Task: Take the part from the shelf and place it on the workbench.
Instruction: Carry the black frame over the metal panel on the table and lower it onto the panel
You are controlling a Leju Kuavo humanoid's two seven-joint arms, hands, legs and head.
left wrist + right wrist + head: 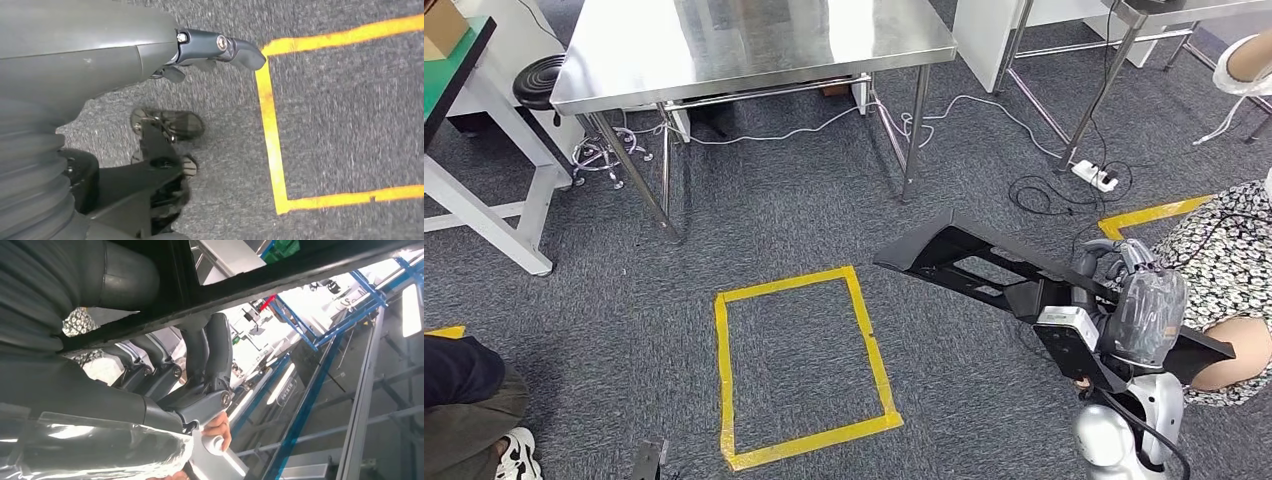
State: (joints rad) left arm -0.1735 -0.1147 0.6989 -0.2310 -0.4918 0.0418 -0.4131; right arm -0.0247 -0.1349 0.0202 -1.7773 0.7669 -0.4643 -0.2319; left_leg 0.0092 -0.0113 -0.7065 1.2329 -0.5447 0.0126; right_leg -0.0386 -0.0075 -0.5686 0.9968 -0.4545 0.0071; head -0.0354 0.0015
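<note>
Carrying the black part (984, 265) gripped in the right hand (1124, 300), left hand (220, 47) empty, fingers loose; next, reach the far steel workbench (754, 45).

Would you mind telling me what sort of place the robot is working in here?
Probably a workshop or robot test lab: a stainless steel workbench on grey carpet, a yellow tape rectangle marked on the floor, and blue industrial racking. The right hand holds a black part.
</note>
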